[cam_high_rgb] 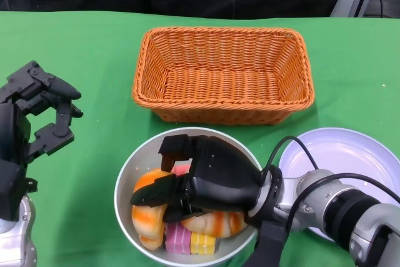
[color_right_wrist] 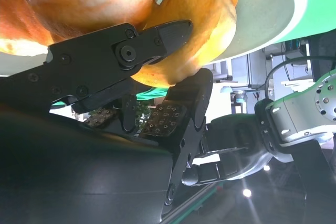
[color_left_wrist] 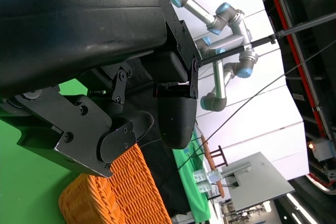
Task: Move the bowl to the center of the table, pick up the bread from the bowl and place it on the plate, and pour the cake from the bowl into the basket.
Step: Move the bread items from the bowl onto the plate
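Reaching down into the bowl (cam_high_rgb: 128, 173), the right hand (cam_high_rgb: 206, 182) has its fingers around the bread (cam_high_rgb: 149, 207), the orange-crusted piece lying on the bowl's left side. The right wrist view shows it best: one black finger (color_right_wrist: 131, 51) lies across the glossy orange crust while another part of the hand sits under the loaf, so the bread looks pinched between them. I judge this a grip being made or just made; whether the bread is clear of the bowl's floor I cannot tell.

How will it handle? Light, I'd say, and soft enough to dent, with a shiny crust that could slide between hard fingers. A hold across its thick middle, as here, seems the safest place; squeezing hard near an end might let it squirt out.

Beside the bread in the bowl lies the cake (cam_high_rgb: 187, 239), pink and yellow slices at the bowl's near edge, partly under the hand. A second orange-and-cream piece sits to the bowl's right side beneath the palm.

Beyond the bowl stands the basket (cam_high_rgb: 222, 73), just apart from its far rim. The plate (cam_high_rgb: 350, 154) lies right of the bowl, close by, so the carry should be short.

Left of the bowl, well apart, the left hand (cam_high_rgb: 37, 114) hangs over the green table (cam_high_rgb: 94, 48) with fingers closed, holding nothing.
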